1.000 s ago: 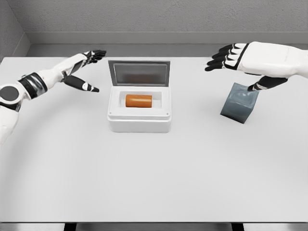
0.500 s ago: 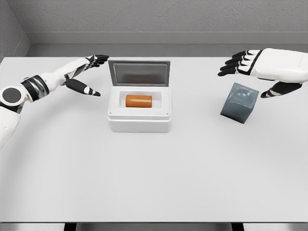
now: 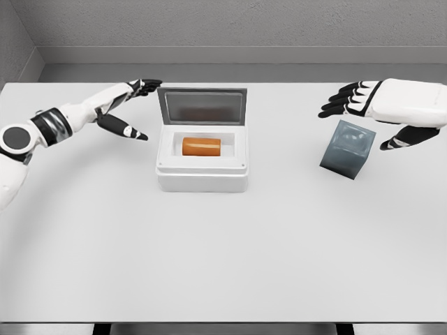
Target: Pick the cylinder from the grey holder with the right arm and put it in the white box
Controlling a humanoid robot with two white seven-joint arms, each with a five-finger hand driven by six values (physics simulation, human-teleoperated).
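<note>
An orange cylinder (image 3: 201, 146) lies on its side inside the white box (image 3: 202, 178), whose lid (image 3: 202, 106) stands open at the back. The grey holder (image 3: 347, 149), a dark translucent cube, sits tilted on the table to the right with nothing in it. My right hand (image 3: 363, 115) hovers just above and behind the holder, fingers spread and holding nothing. My left hand (image 3: 136, 105) is held open beside the box's left rear corner, apart from the lid.
The white table (image 3: 223, 251) stretches wide in front of the box and holder. A grey wall runs along the table's far edge.
My right hand has drawn back to the right and slightly down, away from the box. My left hand has edged a little closer to the open lid.
</note>
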